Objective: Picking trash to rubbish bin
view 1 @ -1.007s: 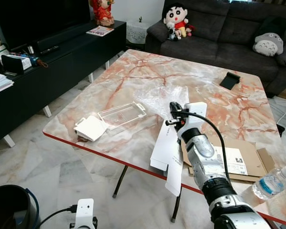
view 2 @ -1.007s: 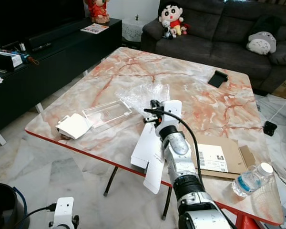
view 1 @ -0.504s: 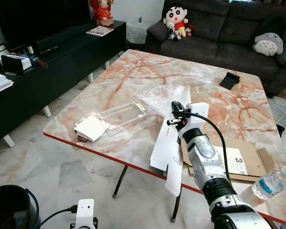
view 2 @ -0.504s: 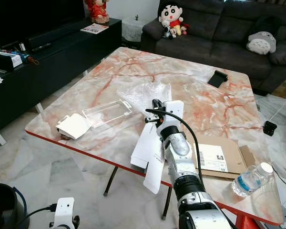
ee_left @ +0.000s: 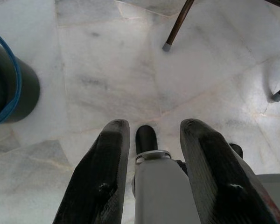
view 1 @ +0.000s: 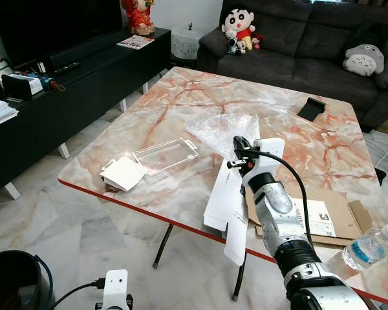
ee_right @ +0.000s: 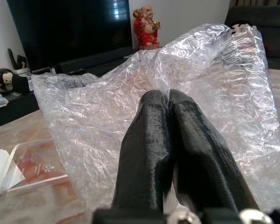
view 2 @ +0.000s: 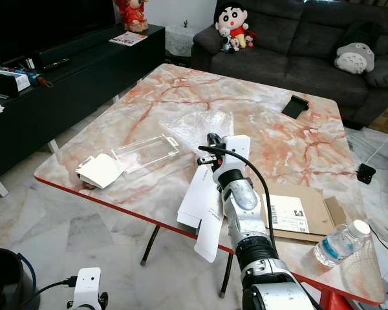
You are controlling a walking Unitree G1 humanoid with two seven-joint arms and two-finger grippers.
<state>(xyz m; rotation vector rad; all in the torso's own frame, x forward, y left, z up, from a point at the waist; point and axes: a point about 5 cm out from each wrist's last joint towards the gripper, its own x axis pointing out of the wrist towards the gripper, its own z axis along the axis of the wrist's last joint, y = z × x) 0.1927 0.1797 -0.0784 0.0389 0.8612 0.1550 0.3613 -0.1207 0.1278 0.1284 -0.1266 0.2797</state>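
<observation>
Over the marble table (view 1: 181,97), near its middle, my right gripper (ee_right: 170,100) rests with its two black fingers (ee_right: 149,140) pressed together against the crumpled bubble wrap (ee_right: 200,88); whether a fold is pinched between them I cannot tell. Just beside the wrap lie a clear plastic tray (view 1: 165,155) and white folded papers (view 1: 226,200). My left gripper (ee_left: 151,135) hangs spread open and empty above the floor, near the black rubbish bin (ee_left: 9,93).
</observation>
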